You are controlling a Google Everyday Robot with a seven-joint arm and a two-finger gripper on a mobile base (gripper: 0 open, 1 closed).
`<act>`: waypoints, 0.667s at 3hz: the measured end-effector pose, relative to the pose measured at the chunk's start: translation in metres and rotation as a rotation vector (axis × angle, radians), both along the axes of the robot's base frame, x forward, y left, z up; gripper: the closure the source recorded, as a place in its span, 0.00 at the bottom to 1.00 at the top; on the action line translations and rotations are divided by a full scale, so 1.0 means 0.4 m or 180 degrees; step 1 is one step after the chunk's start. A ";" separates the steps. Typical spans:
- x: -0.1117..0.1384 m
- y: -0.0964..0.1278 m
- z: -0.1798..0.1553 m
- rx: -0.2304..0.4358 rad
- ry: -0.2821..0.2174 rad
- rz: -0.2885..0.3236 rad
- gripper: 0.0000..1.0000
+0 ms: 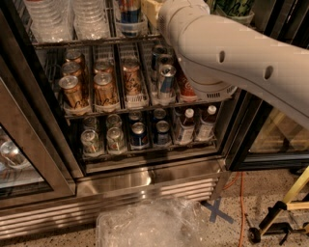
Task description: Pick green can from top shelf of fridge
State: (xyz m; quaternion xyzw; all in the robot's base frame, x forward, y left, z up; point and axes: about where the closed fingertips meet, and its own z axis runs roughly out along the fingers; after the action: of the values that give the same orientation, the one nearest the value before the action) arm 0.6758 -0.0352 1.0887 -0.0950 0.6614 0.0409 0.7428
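In the camera view, the white arm (231,58) sweeps in from 3 o'clock and ends at the top edge near 12 o'clock. A tan piece there is all that shows of the gripper (150,7), and the frame cuts it off. Whether it is released or clenched cannot be told. The green can (231,6) sits at 1 o'clock against the top edge. Only its lower part shows above the arm, seated in a clear holder (244,19) at the level of the top shelf (72,42) of the fridge (145,179).

The first risk is the wrong pick. The gripper appears to lie on the 11 o'clock side of the arm's rounded end, while the green can lies on the 1 o'clock side, so the two look apart. Just beside the gripper stands a blue-and-red can (129,9) in its own holder — a closing grasp here would likely take that one, or knock it into the water bottles (72,19) at 11 o'clock.

The second is sight. The arm covers most of the can, so a sideways correction would be made half blind, and a glancing touch could tip the tall can or jam it against the holder's lip.

The third is the arm's bulk — its ribbed housing hangs close over the blue can (166,79) and the red can (186,86) on the middle rack at the picture's centre. Any swing toward 1 o'clock could brush them or meet the dark door frame at 3 o'clock.
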 end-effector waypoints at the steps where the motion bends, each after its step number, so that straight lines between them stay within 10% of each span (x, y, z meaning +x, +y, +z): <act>1: 0.021 0.003 0.008 0.0016 -0.0016 -0.0029 0.22; 2: 0.044 0.002 0.011 0.0025 -0.0019 -0.0086 0.22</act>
State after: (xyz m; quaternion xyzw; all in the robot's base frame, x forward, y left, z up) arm 0.6934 -0.0345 1.0932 -0.0833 0.6603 0.0332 0.7456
